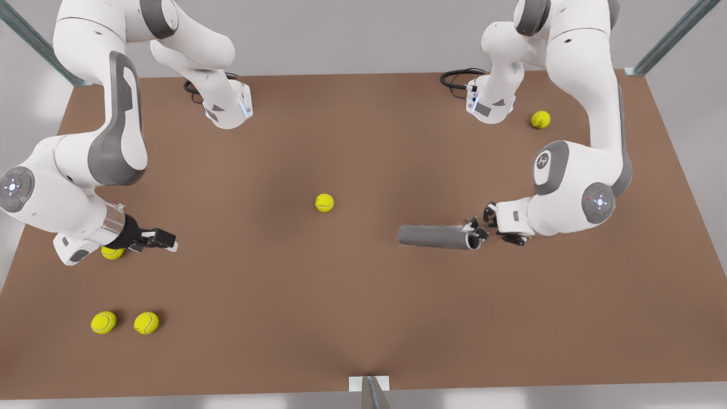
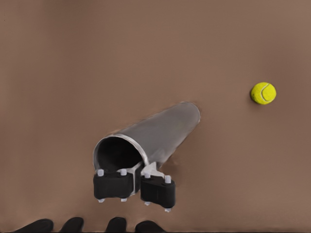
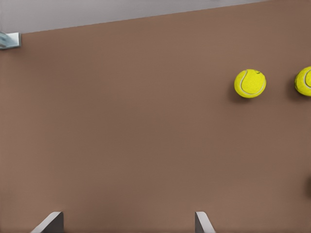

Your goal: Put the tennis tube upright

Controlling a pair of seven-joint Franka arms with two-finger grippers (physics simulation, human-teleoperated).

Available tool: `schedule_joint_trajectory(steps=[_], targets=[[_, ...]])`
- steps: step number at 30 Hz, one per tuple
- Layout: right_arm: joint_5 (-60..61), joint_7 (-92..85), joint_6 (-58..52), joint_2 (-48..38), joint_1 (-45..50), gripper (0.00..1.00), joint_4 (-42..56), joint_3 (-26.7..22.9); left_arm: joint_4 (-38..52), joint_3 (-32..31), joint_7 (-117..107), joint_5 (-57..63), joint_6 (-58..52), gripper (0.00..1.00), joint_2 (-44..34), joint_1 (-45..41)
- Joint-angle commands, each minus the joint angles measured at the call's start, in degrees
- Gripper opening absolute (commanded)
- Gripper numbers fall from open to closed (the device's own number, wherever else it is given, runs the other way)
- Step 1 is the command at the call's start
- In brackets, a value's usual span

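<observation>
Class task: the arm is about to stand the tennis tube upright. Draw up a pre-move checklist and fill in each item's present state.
1. Left gripper pinching the open rim of the tennis tube: ok.
2. Tube already upright: not ok, it is held tilted.
3. Grip firm enough to tilt further: cannot tell.
4. Nearest tennis ball apart from the tube: ok.
5. Right gripper open, waiting far from the tube: ok.

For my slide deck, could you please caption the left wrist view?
Left gripper pinching the open rim of the tilted tennis tube, a tennis ball beyond.
</observation>
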Motion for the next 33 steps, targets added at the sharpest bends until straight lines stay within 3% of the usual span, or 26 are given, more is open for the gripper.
schedule_joint_trajectory(steps=[1,8,9,10,16,21,23,26,29,33], targets=[[0.05,-0.06,0.12,-0.07,-0.07,1.0,0.03,0.02,0.02,-0.01,-21.01,8.94,-0.05,0.21,-0.66,0.02],[0.05,0.03,0.12,-0.07,-0.25,1.0,0.03,-0.07,-0.33,-0.19,-23.82,8.15,-0.23,0.21,-0.22,-1.48],[0.05,-0.06,0.12,-0.07,-0.25,1.0,0.03,0.02,-0.33,-0.28,-23.73,8.24,-0.23,0.69,-0.3,-1.48],[0.14,0.03,0.12,-0.07,-0.25,1.0,0.03,0.02,-0.33,-0.28,-23.73,8.24,-0.23,1.0,-0.3,-1.48],[0.23,0.03,0.12,-0.07,0.1,1.0,0.03,0.02,-0.59,-1.06,-23.03,8.15,-0.23,1.0,-0.22,0.72],[0.23,-0.06,0.12,-0.07,-0.25,1.0,0.03,0.02,-6.29,-4.06,3.13,4.46,-3.3,1.0,0.93,22.76],[0.32,-0.06,0.03,-0.07,-0.51,1.0,0.03,0.02,-10.08,-4.41,24.68,3.31,-2.78,1.0,6.63,37.19],[-1.0,0.29,0.03,-0.16,0.01,1.0,0.03,-0.07,-10.17,-4.5,41.03,3.49,-2.25,1.0,15.86,51.95],[-3.64,0.47,-0.05,-0.24,0.37,1.0,0.03,0.02,-9.99,-4.41,45.79,3.58,-1.55,1.0,22.81,59.87],[-3.55,0.64,0.03,-0.24,0.45,1.0,0.03,0.11,-7.8,-0.1,45.79,2.88,-7.52,1.0,22.72,61.01]])
